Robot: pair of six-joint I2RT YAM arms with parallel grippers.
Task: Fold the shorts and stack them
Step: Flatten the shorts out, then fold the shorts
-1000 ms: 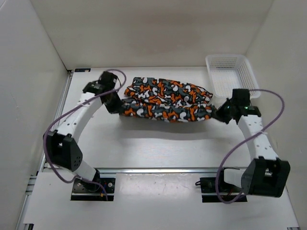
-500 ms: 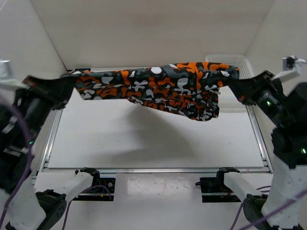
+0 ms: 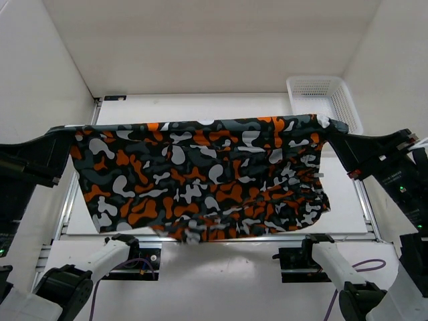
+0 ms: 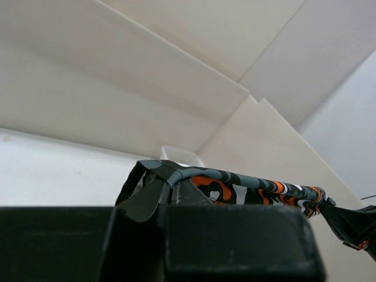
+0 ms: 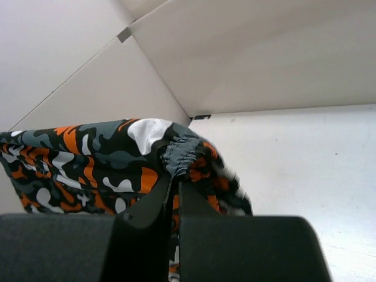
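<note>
Shorts (image 3: 200,177): a garment printed with orange, grey, black and white blotches. It is spread out like a sheet and hangs in the air over the worktop. Its upper edge runs taut and nearly level from one arm to the other. Its lower edge hangs free and uneven on the near side.

Left end effector (image 3: 65,136): clenched on the left corner of the upper edge. In the left wrist view the dark fingers (image 4: 150,197) pinch a fold of the fabric, which wraps over their tips.

Right end effector (image 3: 336,134): clenched on the right corner of the upper edge. In the right wrist view the fingers (image 5: 150,200) meet with a gathered grey band of the cloth caught between them.

Arms: both are raised high and held wide apart. Their dark bodies fill the left and right margins of the overhead view.

Worktop (image 3: 200,107): white, enclosed by pale wall panels at the back and at both sides. Only its far strip and narrow side margins show past the cloth.

Basket (image 3: 332,100): white plastic mesh, set at the far right corner of the worktop. It lies beyond the right end of the hanging cloth and does not touch it.

Hidden: whatever lies on the worktop beneath the spread cloth cannot be told.
</note>
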